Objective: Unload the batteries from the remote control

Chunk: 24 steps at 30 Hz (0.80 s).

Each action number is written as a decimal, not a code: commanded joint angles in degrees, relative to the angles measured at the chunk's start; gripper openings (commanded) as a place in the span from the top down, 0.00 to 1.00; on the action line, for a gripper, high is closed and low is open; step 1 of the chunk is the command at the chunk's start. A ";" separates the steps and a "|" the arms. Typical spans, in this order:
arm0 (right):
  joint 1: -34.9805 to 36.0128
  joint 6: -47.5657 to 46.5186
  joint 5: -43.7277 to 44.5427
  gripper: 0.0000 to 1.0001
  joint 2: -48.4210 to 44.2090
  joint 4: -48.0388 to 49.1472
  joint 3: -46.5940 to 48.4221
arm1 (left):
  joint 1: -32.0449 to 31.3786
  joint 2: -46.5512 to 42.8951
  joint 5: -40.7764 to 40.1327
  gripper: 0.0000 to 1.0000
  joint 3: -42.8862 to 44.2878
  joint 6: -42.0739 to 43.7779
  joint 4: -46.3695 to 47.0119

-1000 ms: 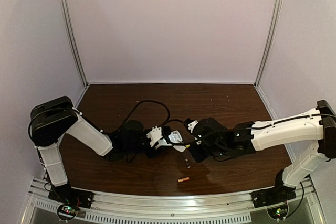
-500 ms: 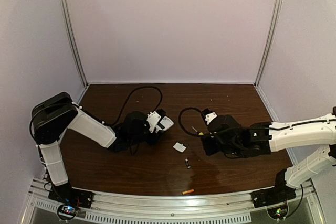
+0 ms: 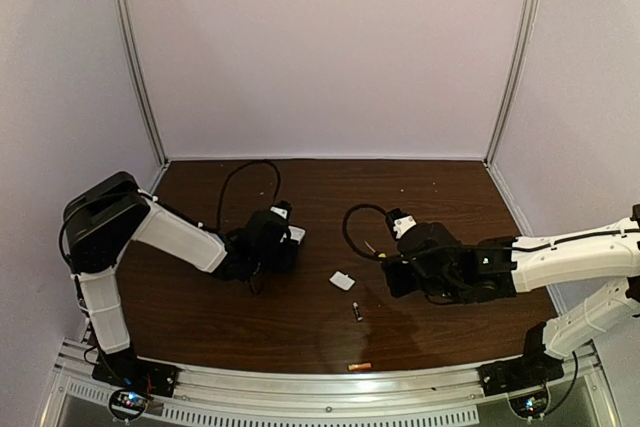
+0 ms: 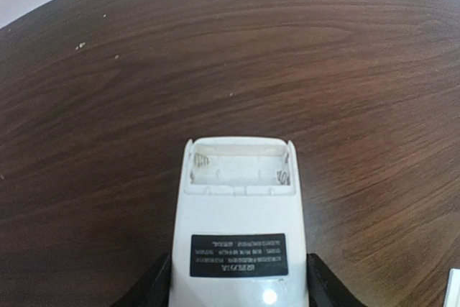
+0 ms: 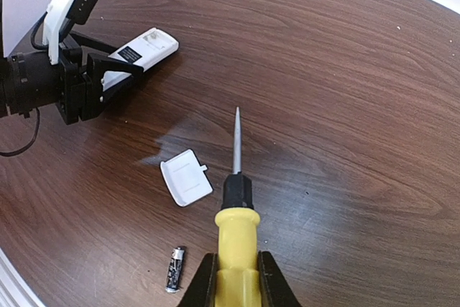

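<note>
Two batteries are out of the remote and down on the table (image 3: 450,187). The dark battery (image 3: 357,312) lies near the small white cover (image 3: 342,280), on the side towards the arm bases. The orange battery (image 3: 359,367) sits well apart from both, right at the near edge beside the metal rail (image 3: 330,387).

Over to the left gripper (image 4: 237,271): its fingers (image 4: 154,289) are pressed against both sides of the remote (image 4: 241,235), clamped on it. The remote sticks out ahead, back side up, with a black label showing. Its battery bay (image 4: 241,170) at the far end is open, bare white inside. It hangs low over the wood, though I cannot tell whether its far end touches.

The right gripper (image 5: 236,282) is closed tight on the yellow handle of the screwdriver (image 5: 236,206). The metal shaft points straight out, its tip above bare wood. From that wrist camera, the cover lies just left of the shaft and the dark battery just left of the handle. The remote shows well beyond them at upper left.
</note>
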 commanded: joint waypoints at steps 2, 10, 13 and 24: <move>-0.38 1.40 -1.13 1.00 -0.80 3.35 -1.00 | 0.12 -4.86 -1.73 1.00 -3.24 -10.14 -4.80; -0.33 1.18 -1.51 1.00 0.62 4.37 -0.24 | -5.36 -12.70 -4.67 1.00 -9.85 -18.39 -9.62; -0.25 1.35 -1.64 1.00 0.75 5.62 -1.36 | -8.59 -14.22 -7.62 1.00 -10.51 -22.84 -12.84; -0.32 0.65 -1.48 1.00 -1.90 7.26 -5.89 | -18.22 -8.51 -18.84 1.00 -6.95 -43.55 -23.44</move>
